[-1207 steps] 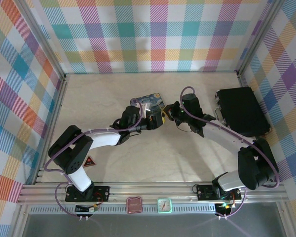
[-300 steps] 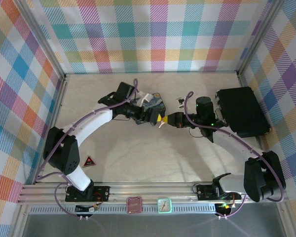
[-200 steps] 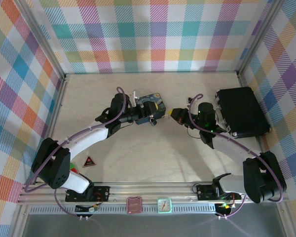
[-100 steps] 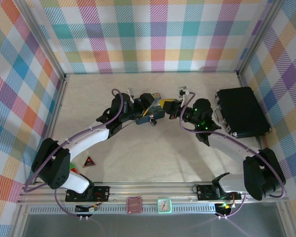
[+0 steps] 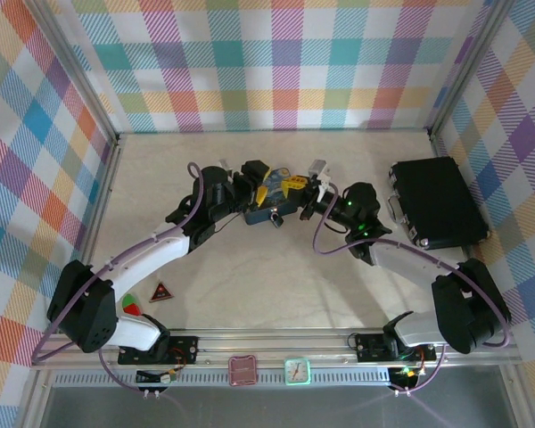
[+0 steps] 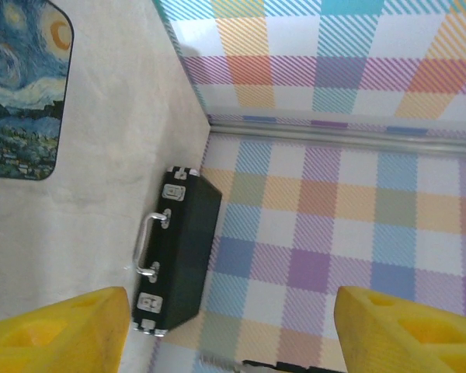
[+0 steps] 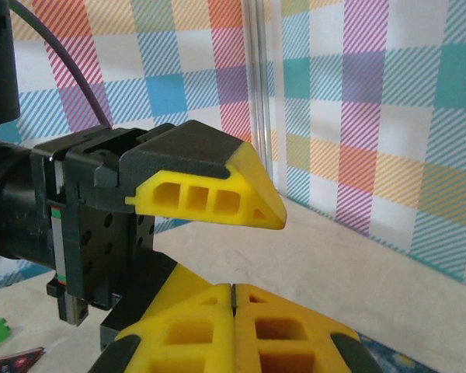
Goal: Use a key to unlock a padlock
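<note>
1. The red triangular piece (image 5: pixel 162 291) is lying on the table (image 5: pixel 276 285) well behind the left gripper (image 6: pixel 233 311), back toward that arm's base.
2. A tiny dark piece, seemingly the padlock (image 5: pixel 275 217), is lying just on the near side of the left gripper, at the near edge of the blue starry-night tin (image 6: pixel 19 85); its details are too small to be reading; whether the key is lying with it I cannot tell.
3. The left gripper is hanging over the tin, turned on its side; its yellow fingers (image 6: pixel 62 326) are standing wide apart, with nothing sitting between them.
4. The right gripper (image 7: pixel 233 291) is facing it tip to tip from the right; its two fingers are pressing flat together, fully closed; whether anything thin is sitting in the seam I cannot tell; one finger of the left gripper is hovering just above them, not touching.
5. The tin is lying flat on the table under both grippers.
6. The black case (image 5: pixel 437 201) is lying flat well off to the right of the right gripper, its handle side facing that gripper; the plaid wall (image 5: pixel 285 62) is standing beyond both grippers.
</note>
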`<state>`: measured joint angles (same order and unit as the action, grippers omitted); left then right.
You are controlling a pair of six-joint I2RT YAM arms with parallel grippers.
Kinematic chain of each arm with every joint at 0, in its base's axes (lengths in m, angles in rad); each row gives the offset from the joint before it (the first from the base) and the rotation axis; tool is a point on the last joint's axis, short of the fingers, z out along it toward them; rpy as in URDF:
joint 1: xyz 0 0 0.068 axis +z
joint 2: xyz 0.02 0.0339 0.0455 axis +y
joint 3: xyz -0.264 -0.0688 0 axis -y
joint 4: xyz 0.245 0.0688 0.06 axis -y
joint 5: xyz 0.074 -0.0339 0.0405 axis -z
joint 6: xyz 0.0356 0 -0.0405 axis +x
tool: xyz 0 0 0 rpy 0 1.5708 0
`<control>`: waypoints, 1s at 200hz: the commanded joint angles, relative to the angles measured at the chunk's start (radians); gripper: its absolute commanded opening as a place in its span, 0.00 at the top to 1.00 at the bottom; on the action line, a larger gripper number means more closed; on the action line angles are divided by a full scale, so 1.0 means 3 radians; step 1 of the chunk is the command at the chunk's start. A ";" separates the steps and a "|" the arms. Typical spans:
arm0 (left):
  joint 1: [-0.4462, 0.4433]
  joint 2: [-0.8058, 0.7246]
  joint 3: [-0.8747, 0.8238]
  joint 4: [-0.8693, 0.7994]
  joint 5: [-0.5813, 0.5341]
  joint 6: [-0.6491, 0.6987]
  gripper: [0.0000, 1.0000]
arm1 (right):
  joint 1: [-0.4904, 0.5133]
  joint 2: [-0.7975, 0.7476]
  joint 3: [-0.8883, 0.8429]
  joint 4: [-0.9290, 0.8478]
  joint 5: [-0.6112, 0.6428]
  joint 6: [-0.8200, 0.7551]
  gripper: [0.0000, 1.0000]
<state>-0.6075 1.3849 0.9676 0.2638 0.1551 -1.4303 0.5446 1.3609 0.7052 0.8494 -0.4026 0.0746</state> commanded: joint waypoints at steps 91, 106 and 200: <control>-0.0020 0.0258 0.0070 0.0417 0.0088 -0.0583 0.52 | 0.0118 0.0272 -0.0038 0.0506 0.0187 -0.0223 1.00; -0.0018 0.0266 0.0058 0.0434 0.0063 -0.0578 0.64 | 0.0118 0.0253 -0.0067 0.0490 0.0154 -0.0206 1.00; 0.0073 0.0170 0.0173 0.0017 -0.0173 0.0246 1.00 | 0.0085 -0.0121 -0.0081 0.0040 0.0270 0.0254 0.70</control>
<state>-0.6037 1.4628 0.9840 0.3271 0.1505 -1.5078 0.5709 1.4143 0.6712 0.9180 -0.3443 0.0418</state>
